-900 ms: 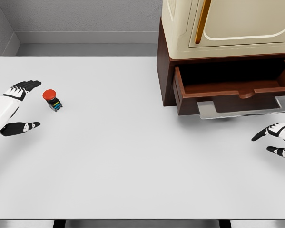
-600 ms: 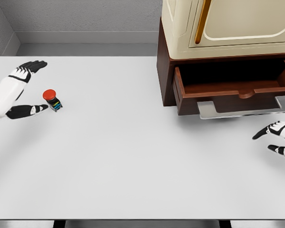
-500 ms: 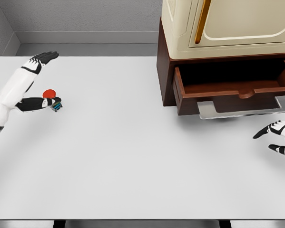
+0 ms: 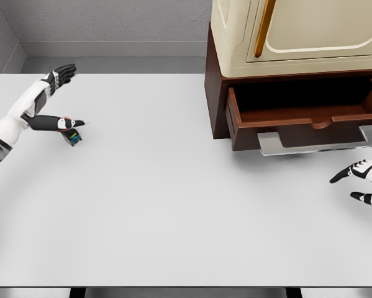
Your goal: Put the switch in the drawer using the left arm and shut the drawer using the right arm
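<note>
White table (image 4: pixel 142 205) carries a small red-capped switch (image 4: pixel 72 136) at far left, the left hand (image 4: pixel 52 102) spread open over it to grasp, well apart from the open brown drawer (image 4: pixel 297 121), where the right hand (image 4: pixel 362 180) waits relaxed, holding nothing.

One switch (image 4: pixel 72 136) on one white table (image 4: pixel 173 211). One open drawer (image 4: pixel 303 121), with one metal handle (image 4: pixel 322 141), set in one brown cabinet base (image 4: pixel 215 93). One cream unit (image 4: pixel 297 31) on top, one gold bar (image 4: pixel 264 28) on it. Two robot hands: left hand (image 4: pixel 46 102), right hand (image 4: pixel 362 183).
</note>
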Controlling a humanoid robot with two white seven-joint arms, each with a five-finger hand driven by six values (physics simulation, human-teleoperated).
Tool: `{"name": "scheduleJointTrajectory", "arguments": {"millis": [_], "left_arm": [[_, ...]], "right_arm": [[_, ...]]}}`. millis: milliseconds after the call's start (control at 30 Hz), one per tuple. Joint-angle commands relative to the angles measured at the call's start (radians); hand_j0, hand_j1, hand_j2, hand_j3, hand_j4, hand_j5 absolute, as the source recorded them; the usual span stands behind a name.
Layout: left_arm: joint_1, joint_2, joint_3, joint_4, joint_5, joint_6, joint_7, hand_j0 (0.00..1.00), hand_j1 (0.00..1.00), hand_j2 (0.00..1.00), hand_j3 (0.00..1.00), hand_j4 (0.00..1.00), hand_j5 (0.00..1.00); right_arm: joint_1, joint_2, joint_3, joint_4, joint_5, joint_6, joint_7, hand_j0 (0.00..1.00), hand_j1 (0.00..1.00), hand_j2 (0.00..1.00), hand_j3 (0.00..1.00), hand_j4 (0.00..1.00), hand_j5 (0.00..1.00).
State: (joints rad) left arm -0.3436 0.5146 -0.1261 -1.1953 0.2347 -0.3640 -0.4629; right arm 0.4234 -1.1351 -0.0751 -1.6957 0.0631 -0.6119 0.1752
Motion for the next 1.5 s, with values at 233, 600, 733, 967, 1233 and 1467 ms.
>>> {"name": "scheduleJointTrajectory", "arguments": {"millis": [233,600,733,967,1233,1467], "left_arm": [[0.017,0.004,0.0,0.086,0.035,0.036,-0.023,1.0,1.0,1.0,1.0,1.0,1.0],[0.002,-0.011,-0.006,0.197,-0.021,0.027,-0.022,1.0,1.0,1.0,1.0,1.0,1.0],[0.002,-0.021,-0.007,0.211,-0.025,0.028,-0.022,1.0,1.0,1.0,1.0,1.0,1.0],[0.002,-0.03,-0.009,0.211,-0.046,0.031,-0.022,0.92,0.92,0.92,0.92,0.92,0.92],[0.002,-0.03,-0.007,0.212,-0.046,0.033,-0.022,0.7,0.7,0.7,0.7,0.7,0.7],[0.002,-0.028,-0.007,0.221,-0.048,0.031,-0.022,0.69,0.69,0.69,0.69,0.69,0.69]], "right_arm": [[0.005,-0.002,-0.002,-0.002,-0.008,0.001,-0.002,0.69,0.69,0.69,0.69,0.69,0.69],[0.005,-0.002,-0.002,-0.002,-0.008,0.001,0.0,0.68,0.68,0.68,0.68,0.68,0.68],[0.005,-0.002,-0.002,-0.002,-0.008,0.001,0.0,0.68,0.68,0.68,0.68,0.68,0.68],[0.005,-0.002,-0.002,-0.004,-0.008,0.001,0.0,0.68,0.68,0.68,0.68,0.68,0.68],[0.005,-0.002,-0.002,-0.004,-0.008,0.001,0.001,0.68,0.68,0.68,0.68,0.68,0.68],[0.005,-0.002,-0.002,-0.005,-0.008,0.001,0.001,0.68,0.68,0.68,0.68,0.68,0.68]]}}
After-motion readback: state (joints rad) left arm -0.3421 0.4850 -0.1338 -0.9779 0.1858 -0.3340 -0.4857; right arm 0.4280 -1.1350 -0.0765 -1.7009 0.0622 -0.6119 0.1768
